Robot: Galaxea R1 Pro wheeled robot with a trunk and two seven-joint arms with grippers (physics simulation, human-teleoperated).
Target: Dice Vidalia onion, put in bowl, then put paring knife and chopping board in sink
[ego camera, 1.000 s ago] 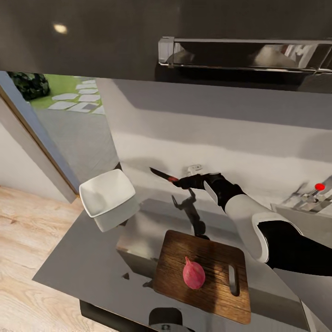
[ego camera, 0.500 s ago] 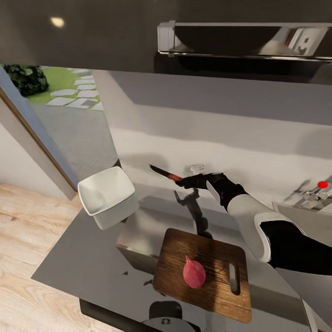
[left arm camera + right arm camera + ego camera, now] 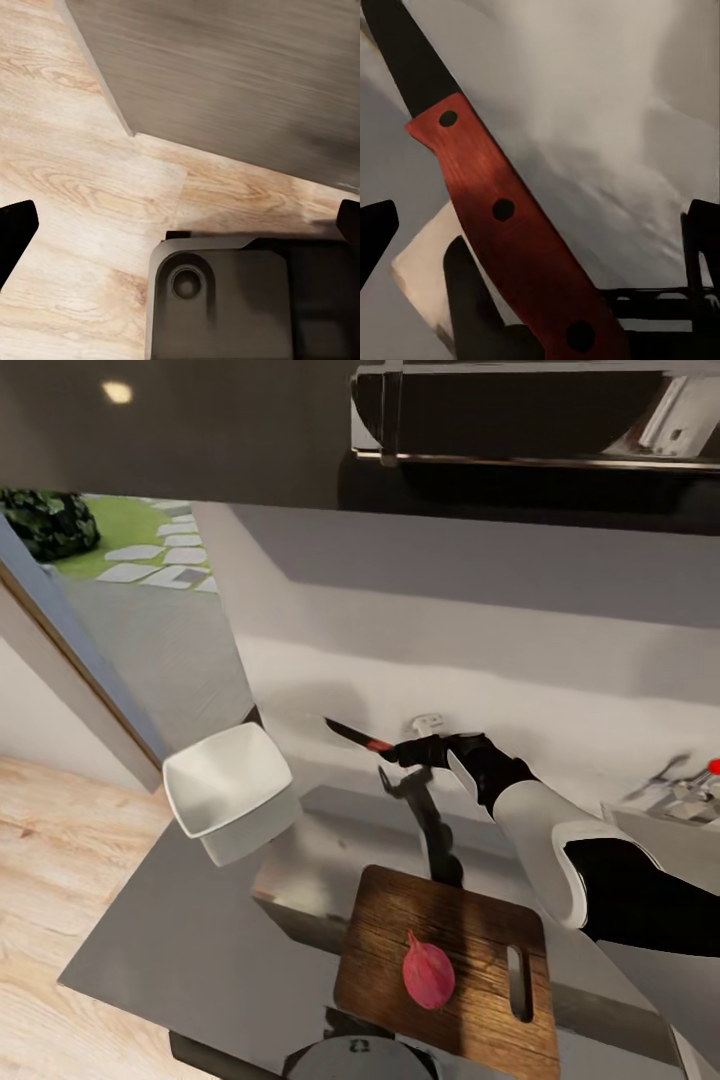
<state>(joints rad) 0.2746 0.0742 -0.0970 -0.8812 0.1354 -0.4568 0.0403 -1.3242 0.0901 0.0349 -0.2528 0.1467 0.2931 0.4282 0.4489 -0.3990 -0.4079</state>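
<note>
The grey countertop [image 3: 190,930] carries the chopping board [image 3: 470,960] at its near edge, the white bowl [image 3: 225,790] well beyond the board's far left corner. The Vidalia onion [image 3: 428,972] sits mid-board: round, firm, likely to roll (I'd cut straight down). My right gripper [image 3: 408,752], above the board's far side, clamps the paring knife [image 3: 356,738] by its stiff red handle.

No words, brand names, numbers or signs can be read anywhere; a small pale mark on the dark rounded part at the bottom edge of the head view stays too blurred to make out.
</note>
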